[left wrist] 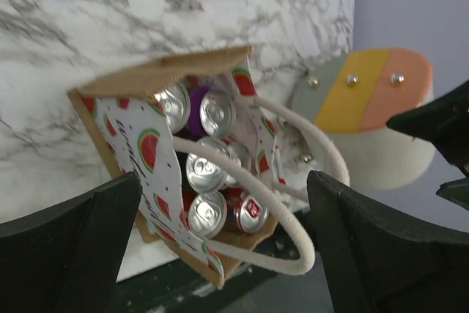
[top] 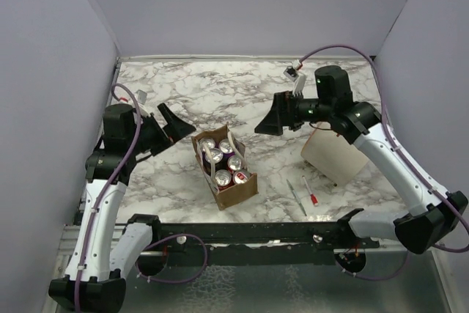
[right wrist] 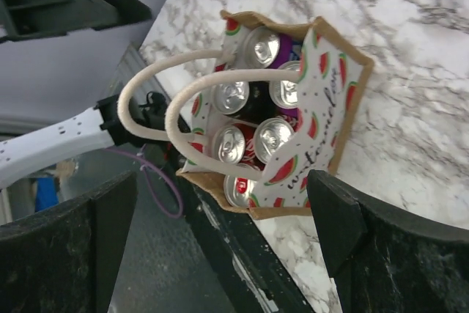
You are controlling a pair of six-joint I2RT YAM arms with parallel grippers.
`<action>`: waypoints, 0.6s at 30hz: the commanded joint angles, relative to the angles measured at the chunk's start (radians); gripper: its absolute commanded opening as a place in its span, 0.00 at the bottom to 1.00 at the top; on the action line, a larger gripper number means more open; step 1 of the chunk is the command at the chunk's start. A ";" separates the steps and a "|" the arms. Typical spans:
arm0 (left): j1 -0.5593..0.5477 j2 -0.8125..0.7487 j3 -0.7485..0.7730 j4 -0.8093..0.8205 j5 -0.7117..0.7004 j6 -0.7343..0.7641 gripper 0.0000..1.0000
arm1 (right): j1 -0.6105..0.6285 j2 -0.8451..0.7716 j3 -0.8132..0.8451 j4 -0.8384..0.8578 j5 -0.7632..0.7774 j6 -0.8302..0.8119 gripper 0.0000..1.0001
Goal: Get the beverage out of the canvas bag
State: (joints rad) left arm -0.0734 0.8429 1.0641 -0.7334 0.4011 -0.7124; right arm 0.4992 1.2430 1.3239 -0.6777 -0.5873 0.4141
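Up top, the fixed camera sits above and behind the arm bases, looking down over the whole marble counter [top: 183, 86], the canvas bag [top: 236, 194] small at centre. Left wrist view: close in, peering between the spread fingers of the left hand [left wrist: 223, 181] into the bag's open top. Right wrist view does the same from the opposite side, past the right hand [right wrist: 221, 181]. All three share the bag and its cans [top: 234, 163].

White marble table [top: 220, 86] with grey swirls. Plain pale purple walls [top: 242, 5] at the back and on both sides. Black bar [top: 242, 231] along the near edge. Soft, even light.
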 commanded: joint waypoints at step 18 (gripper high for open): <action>-0.306 0.051 -0.131 0.034 0.074 -0.147 0.76 | 0.213 0.287 0.051 0.077 -0.191 -0.019 0.80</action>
State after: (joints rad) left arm -0.3202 0.8940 0.9215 -0.6773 0.5583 -0.8574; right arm 0.7006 1.4899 1.3304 -0.6262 -0.7494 0.4114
